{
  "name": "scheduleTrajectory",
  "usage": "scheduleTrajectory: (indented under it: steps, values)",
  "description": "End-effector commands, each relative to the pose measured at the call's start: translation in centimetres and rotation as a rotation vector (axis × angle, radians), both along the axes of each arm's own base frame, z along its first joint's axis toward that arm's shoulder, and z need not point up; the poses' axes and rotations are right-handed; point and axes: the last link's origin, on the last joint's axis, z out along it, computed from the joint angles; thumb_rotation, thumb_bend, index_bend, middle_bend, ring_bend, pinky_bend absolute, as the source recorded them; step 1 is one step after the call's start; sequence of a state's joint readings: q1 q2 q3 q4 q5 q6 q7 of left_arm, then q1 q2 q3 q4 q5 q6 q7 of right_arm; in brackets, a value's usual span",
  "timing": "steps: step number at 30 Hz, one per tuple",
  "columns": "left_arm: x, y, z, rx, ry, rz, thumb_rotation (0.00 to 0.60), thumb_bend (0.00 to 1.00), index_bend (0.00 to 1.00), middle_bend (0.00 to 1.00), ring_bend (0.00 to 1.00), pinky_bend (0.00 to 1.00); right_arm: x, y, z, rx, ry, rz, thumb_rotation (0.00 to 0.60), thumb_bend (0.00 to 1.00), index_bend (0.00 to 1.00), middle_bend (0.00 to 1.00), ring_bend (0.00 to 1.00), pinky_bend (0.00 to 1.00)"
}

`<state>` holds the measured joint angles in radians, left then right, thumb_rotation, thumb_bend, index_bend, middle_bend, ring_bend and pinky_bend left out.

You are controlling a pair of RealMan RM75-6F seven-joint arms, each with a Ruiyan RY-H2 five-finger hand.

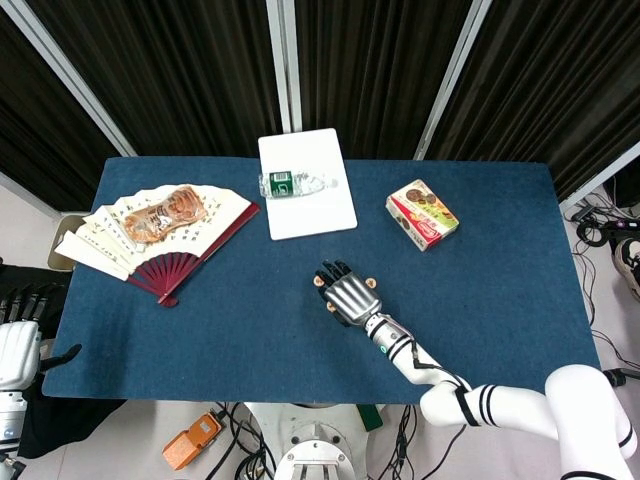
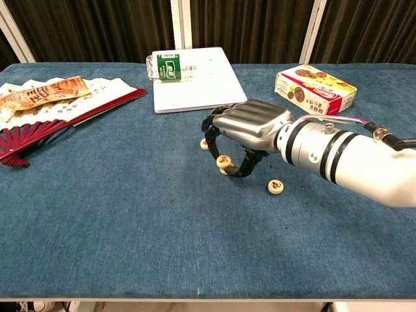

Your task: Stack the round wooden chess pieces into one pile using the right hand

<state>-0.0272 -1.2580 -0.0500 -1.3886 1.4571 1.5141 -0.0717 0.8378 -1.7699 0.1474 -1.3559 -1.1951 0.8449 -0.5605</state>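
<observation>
Right hand curled over mid-table, pinching one chess piece at the fingertips — held just above the cloth. Second piece just beneath it; third flat just left of the fingers; fourth near, below the wrist. Left hand off-table at far left — grip not discernible.

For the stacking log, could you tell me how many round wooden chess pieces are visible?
4: one held in the right hand; one just beneath it; one on the cloth by its fingertips; one nearer the camera. Others may be hidden.
</observation>
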Motion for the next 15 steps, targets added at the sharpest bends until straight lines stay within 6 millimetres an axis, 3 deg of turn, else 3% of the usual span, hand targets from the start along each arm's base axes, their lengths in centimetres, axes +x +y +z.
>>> scheduleTrajectory:
  steps: [1,15]
  values:
    - [-0.01,-0.01,-0.04,-0.001,0.001,0.000,0.600,0.00,0.15,0.12,0.07,0.00,-0.06,0.03,0.08,-0.001,0.003,0.001,0.600,0.52,0.55,0.19,0.13,0.16]
    - [-0.04,0.07,-0.08,-0.003,0.001,0.002,0.600,0.00,0.15,0.12,0.07,0.00,-0.33,0.21,0.07,0.001,0.017,-0.002,0.600,0.52,0.52,0.19,0.13,0.16]
